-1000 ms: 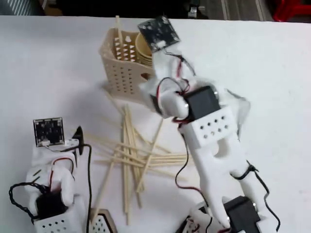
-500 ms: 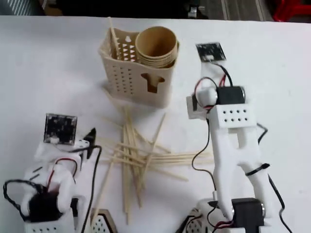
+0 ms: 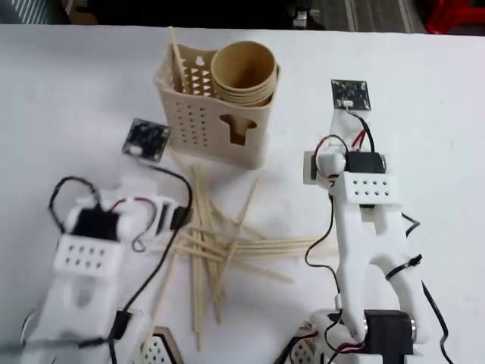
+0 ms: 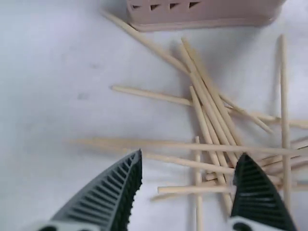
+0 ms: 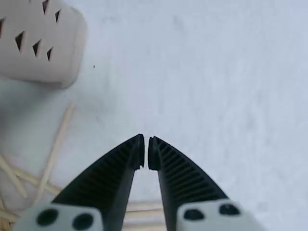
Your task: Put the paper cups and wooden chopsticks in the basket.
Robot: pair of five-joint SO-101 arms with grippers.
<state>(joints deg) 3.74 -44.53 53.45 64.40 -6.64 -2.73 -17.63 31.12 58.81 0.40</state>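
The left gripper (image 4: 190, 156), jaws spread over the left edge of the wooden chopsticks (image 3: 208, 243) scattered just near of the basket (image 3: 198, 125), should straddle one stick crosswise before pinching; the right gripper (image 5: 146, 144) hangs pressed together, empty.

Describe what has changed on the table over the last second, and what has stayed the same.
The right end effector, shut and empty, drew back from over the basket to the table beside it. The left end effector, open, swung out from the near corner to above the loose chopsticks. The basket, the cups in it and the chopsticks stayed put.
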